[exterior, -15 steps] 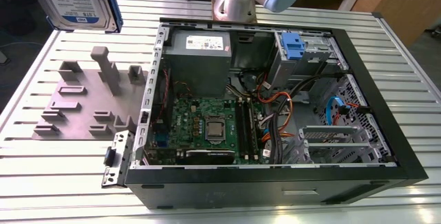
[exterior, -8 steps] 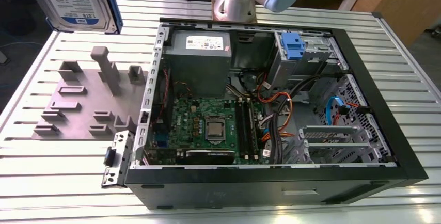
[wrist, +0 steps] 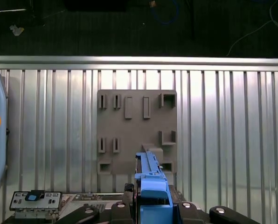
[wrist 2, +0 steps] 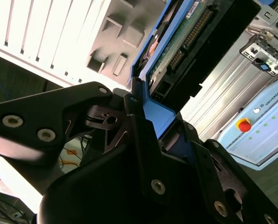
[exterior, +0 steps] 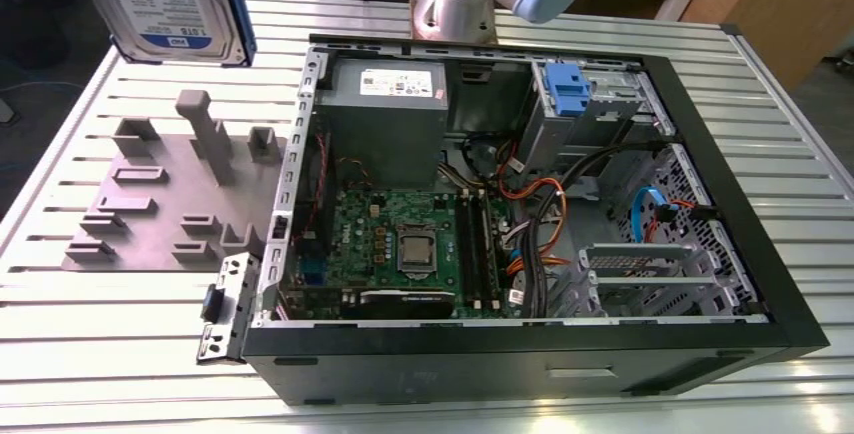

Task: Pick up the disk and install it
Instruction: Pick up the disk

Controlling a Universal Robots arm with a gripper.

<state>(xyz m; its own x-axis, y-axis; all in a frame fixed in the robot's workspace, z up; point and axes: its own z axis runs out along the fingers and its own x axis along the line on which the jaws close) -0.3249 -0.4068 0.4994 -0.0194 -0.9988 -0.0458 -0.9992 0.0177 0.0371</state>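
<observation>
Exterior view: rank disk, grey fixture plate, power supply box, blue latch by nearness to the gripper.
1. disk, in the gripper, aloft.
2. grey fixture plate, beneath it, outside the case.
3. power supply box, inside the case.
4. blue latch, farther across the case.

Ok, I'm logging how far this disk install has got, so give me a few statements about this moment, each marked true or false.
1. The disk sits in a bay of the computer case. False: it hangs in the air outside the case, above the slatted table.
2. The gripper is shut on the disk's blue carrier. True, as seen in both wrist views.
3. The computer case lies open, its circuit board and cables in sight. True.
4. The grey fixture plate lies inside the case. False: it lies on the table, to the exterior view's left of the case.
</observation>
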